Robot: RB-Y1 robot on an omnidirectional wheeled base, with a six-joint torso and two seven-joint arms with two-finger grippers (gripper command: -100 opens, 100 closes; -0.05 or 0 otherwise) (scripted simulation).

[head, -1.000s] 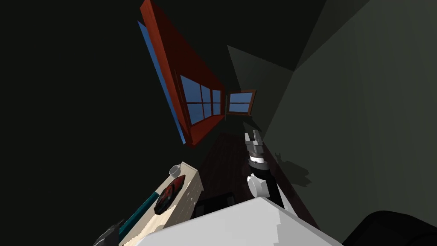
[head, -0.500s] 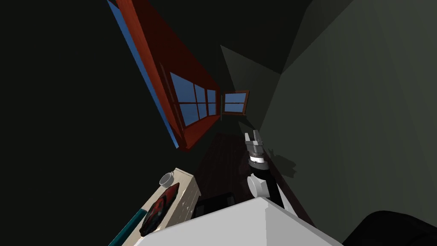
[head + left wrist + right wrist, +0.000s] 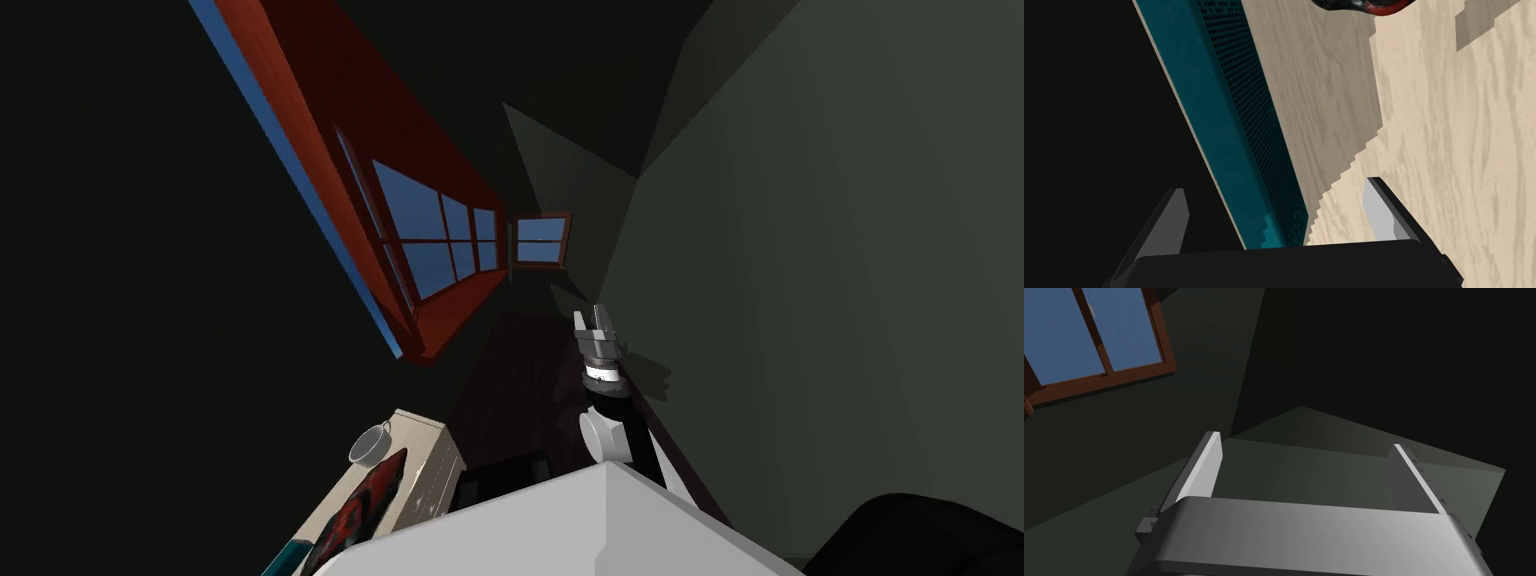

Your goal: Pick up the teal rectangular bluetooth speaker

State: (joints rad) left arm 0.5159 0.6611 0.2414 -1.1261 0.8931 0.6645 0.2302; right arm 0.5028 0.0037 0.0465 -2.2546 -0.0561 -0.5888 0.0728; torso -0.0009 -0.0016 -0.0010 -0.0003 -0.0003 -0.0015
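Head turned; speaker (image 3: 288, 556) nearly cropped.

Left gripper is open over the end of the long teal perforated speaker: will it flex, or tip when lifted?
Probably rigid: the long teal speaker has straight edges and flat faces. It lies along the edge of the pale wooden tabletop, and the open left gripper straddles one end, so it may tilt when lifted.

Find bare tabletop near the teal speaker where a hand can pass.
Free: pale tabletop beside the speaker, on its perforated side, by the left gripper. Crowded: red-black object ahead, mug beyond it.
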